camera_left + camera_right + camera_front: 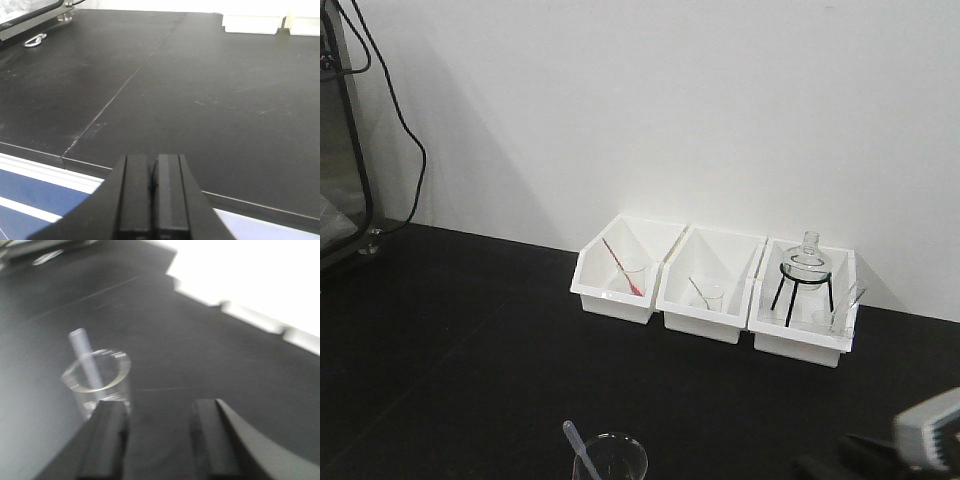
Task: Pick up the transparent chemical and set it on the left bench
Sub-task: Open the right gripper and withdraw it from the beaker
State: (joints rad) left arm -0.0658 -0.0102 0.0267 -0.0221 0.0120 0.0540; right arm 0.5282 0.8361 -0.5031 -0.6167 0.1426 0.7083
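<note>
**Glass beaker on the black table, right pincer spread beside it**

Glass is what I watch here: the transparent chemical stands upright at the near edge of the front view, about six o'clock, on the matte black table that runs along the white wall. A pale dropper leans out of it toward ten o'clock, resting on the rim, which I judge keeps it from tipping out.

My right pincer hangs with its fingers spread, the beaker just beyond the left fingertip, toward eleven o'clock. That view is blurred, so I cannot tell whether finger and glass touch. The beaker is not between the fingers.

My left pincer is pressed together over the table's near edge, holding nothing; I read it as parked out of the way.

Three white bins sit against the wall at twelve to one o'clock, well apart from the beaker. They hold the red-stick beaker, a small beaker, and the flask on its tripod, kept corralled so nothing rolls.
</note>
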